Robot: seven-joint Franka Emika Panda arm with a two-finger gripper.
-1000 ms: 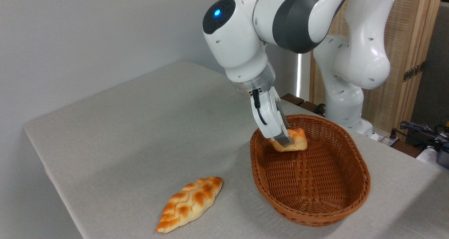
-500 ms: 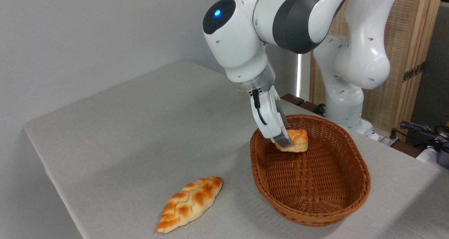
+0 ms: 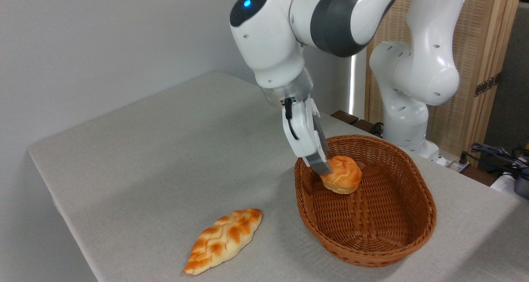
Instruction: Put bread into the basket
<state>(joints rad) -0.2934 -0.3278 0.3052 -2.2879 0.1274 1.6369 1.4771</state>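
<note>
The bread [image 3: 342, 174], a small round golden bun with a knotted top, lies on the floor of the reddish-brown wicker basket [image 3: 372, 249], toward its far left end. My gripper [image 3: 321, 167] hangs just over the basket's left rim, tilted, with its tip by the bun's left edge. It no longer holds the bun, whose whole top shows to the right of the near finger [image 3: 319, 164]. The far finger is partly hidden behind the near one. The gripper is open.
A longer braided leaf-shaped loaf [image 3: 225, 240] lies on the grey tablecloth [image 3: 157, 149] left of the basket, near the front edge. The arm's white base [image 3: 407, 120] stands behind the basket. Cables and a wooden screen are at the far right.
The bun has dropped out of the gripper and settled on the basket floor, turned top-up. The gripper and wrist have shifted slightly left.
</note>
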